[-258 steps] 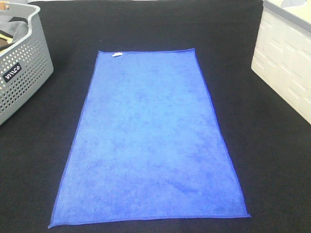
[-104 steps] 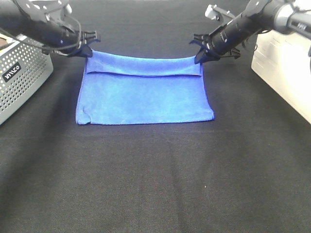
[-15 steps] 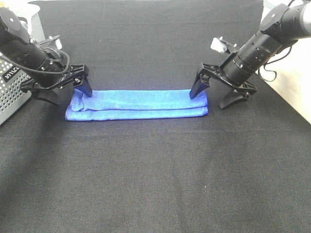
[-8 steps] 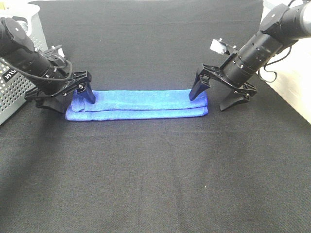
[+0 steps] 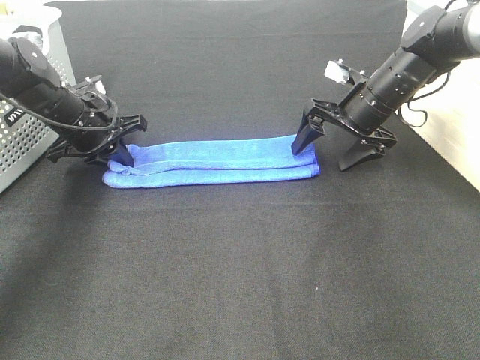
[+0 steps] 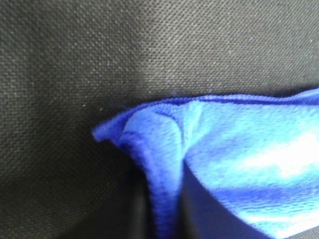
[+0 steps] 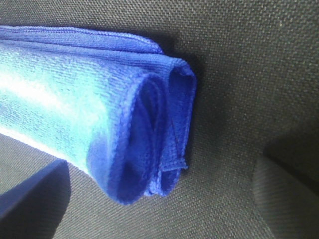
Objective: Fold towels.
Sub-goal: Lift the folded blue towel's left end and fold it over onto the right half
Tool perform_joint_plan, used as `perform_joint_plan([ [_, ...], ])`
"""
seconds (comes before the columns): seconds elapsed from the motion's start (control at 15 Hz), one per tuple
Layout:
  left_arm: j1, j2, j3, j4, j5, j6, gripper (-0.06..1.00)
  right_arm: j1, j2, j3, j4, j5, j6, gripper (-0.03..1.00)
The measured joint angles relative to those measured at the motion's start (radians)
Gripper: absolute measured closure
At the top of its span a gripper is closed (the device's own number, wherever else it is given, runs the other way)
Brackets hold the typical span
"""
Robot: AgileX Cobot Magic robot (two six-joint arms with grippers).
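Towel (image 5: 217, 159) lies folded into a long, narrow strip across the black counter (image 5: 240, 270). The left gripper (image 5: 90, 157) is closed on the cloth and the right gripper (image 5: 324, 158) has its jaws apart, one at each end of the strip.

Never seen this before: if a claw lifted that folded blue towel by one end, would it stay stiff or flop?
Probably flop: the towel is soft cloth, puckered beside the left claw. Its loose layers, seen curled at the end, might unfold when lifted. It seems light and unlikely to roll.
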Motion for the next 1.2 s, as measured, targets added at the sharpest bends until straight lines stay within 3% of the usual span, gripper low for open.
perform_joint_plan([
  [0.2, 0.009, -0.035, 0.000, 0.067, 0.043, -0.025, 0.87, 0.000, 0.000, 0.000, -0.001, 0.007, 0.002, 0.04],
  [0.27, 0.013, -0.088, -0.002, 0.182, 0.079, -0.082, 0.86, 0.000, 0.000, 0.000, -0.001, 0.019, 0.004, 0.04],
  [0.33, 0.013, -0.088, -0.002, 0.182, 0.079, -0.082, 0.86, 0.000, 0.000, 0.000, -0.001, 0.019, 0.004, 0.04],
  [0.47, 0.013, -0.153, -0.036, 0.339, 0.152, -0.184, 0.86, 0.000, 0.000, 0.000, 0.009, 0.067, 0.013, 0.04],
  [0.53, 0.013, -0.170, -0.067, 0.372, 0.207, -0.220, 0.86, 0.000, 0.000, 0.000, 0.013, 0.087, 0.026, 0.04],
  [0.67, -0.009, -0.179, -0.159, 0.371, 0.361, -0.258, 0.86, 0.000, 0.000, 0.000, 0.017, 0.121, 0.031, 0.04],
  [0.8, -0.081, -0.179, -0.205, 0.323, 0.401, -0.299, 0.86, 0.000, 0.000, 0.000, 0.020, 0.145, 0.034, 0.04],
  [1.2, -0.321, -0.022, -0.389, 0.183, 0.311, -0.486, 0.86, 0.000, -0.054, 0.000, 0.025, 0.157, 0.037, 0.04],
])
